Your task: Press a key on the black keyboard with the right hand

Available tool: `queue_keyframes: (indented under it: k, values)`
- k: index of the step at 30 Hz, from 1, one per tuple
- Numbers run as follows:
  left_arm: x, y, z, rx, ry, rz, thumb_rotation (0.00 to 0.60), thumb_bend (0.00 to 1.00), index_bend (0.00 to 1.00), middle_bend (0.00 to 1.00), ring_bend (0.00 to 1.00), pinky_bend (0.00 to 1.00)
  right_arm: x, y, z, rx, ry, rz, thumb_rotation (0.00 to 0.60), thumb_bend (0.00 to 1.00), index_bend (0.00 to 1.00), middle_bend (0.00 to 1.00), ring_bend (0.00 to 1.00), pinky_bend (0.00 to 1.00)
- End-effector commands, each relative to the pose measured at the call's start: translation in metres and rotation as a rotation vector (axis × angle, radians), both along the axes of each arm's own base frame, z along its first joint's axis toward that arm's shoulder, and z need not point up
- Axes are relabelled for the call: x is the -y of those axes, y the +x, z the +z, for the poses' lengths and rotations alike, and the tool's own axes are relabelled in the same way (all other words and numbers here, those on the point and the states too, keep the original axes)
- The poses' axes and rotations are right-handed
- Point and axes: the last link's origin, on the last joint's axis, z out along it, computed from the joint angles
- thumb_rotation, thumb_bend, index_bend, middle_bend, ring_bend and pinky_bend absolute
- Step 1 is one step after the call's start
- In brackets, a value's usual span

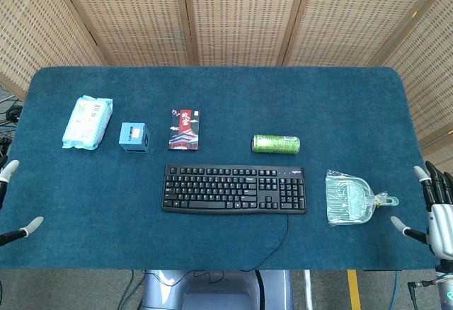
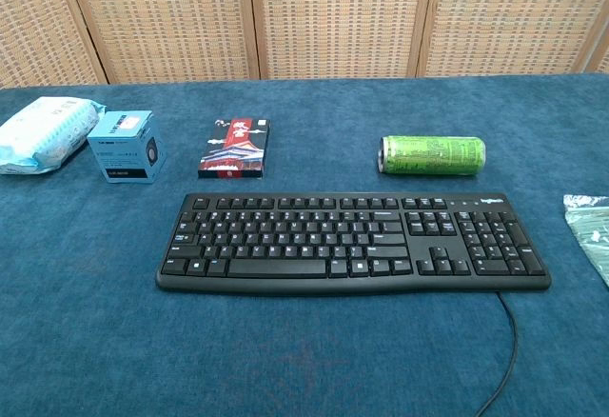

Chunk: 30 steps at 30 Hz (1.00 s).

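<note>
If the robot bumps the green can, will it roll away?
Probably. The green can lies on its side behind the black keyboard, so a nudge across its length could roll it. The fuzzy blue table cover would likely slow it. If it is empty, it would move easily.

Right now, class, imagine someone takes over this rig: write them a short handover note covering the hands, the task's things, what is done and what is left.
Right hand: open, holding nothing, at the table's right edge, off the keyboard.
Left hand: only fingertips show at the left edge; holding nothing visible.
Black keyboard: flat at table centre, cable trailing toward the front edge. Green can lies on its side behind it; clear dustpan lies to its right.
Done: nothing yet.
Left: bring the right hand over and press a key.
</note>
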Motion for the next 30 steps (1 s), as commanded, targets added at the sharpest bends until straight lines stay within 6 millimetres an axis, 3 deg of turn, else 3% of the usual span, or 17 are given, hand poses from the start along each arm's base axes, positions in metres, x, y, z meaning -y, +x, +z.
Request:
queue_keyframes:
  k: [1,5,8,11,13,15,16,18,23,27,30]
  values:
    - [0.000,0.000,0.000,0.001,-0.001,0.000,0.600,0.00,0.00,0.00,0.00,0.00,0.000,0.000,0.000,-0.003,0.001,-0.001,0.600,0.00,0.00,0.00,0.00,0.00]
    - [0.000,0.000,0.001,0.001,0.001,-0.002,0.600,0.00,0.00,0.00,0.00,0.00,0.002,0.001,-0.002,-0.004,0.016,-0.001,0.600,0.01,0.00,0.00,0.00,0.00]
    - [-0.001,0.000,0.000,-0.002,-0.002,-0.001,0.600,0.00,0.00,0.00,0.00,0.00,0.009,0.006,-0.004,0.000,0.036,0.010,0.600,0.20,0.02,0.13,0.08,0.10]
    - [-0.004,-0.001,-0.001,0.003,-0.006,0.008,0.600,0.00,0.00,0.00,0.00,0.00,0.032,0.022,-0.007,-0.052,0.074,0.062,0.600,0.41,0.07,0.44,0.44,0.52]
    - [-0.006,0.000,-0.001,0.003,-0.006,0.011,0.600,0.00,0.00,0.00,0.00,0.00,0.053,0.039,-0.012,-0.069,0.114,0.110,0.600,0.59,0.11,0.63,0.76,0.87]
    - [-0.008,-0.001,-0.002,0.001,-0.009,0.022,0.600,0.00,0.00,0.00,0.00,0.00,0.075,0.067,-0.027,-0.046,0.241,0.179,0.600,0.82,0.12,0.73,0.95,0.99]
    - [-0.010,-0.002,-0.002,0.001,-0.011,0.030,0.600,0.00,0.00,0.00,0.00,0.00,0.086,0.083,-0.036,-0.033,0.350,0.202,0.600,0.93,0.12,0.77,0.99,1.00]
    - [-0.013,-0.002,-0.002,0.000,-0.012,0.039,0.600,0.00,0.00,0.00,0.00,0.00,0.099,0.102,-0.042,-0.032,0.472,0.215,0.600,1.00,0.12,0.80,1.00,1.00]
    - [-0.018,-0.004,-0.003,-0.004,-0.015,0.061,0.600,0.00,0.00,0.00,0.00,0.00,0.126,0.140,-0.064,-0.110,0.586,0.281,0.600,1.00,0.12,0.82,1.00,1.00]
    - [-0.021,-0.007,-0.002,0.001,-0.011,0.076,0.600,0.00,0.00,0.00,0.00,0.00,0.144,0.170,-0.100,-0.157,0.702,0.304,0.600,1.00,0.13,0.83,1.00,1.00]
    - [-0.022,-0.008,-0.001,0.004,-0.013,0.080,0.600,0.00,0.00,0.00,0.00,0.00,0.156,0.181,-0.128,-0.182,0.788,0.277,0.600,1.00,0.14,0.83,1.00,1.00]
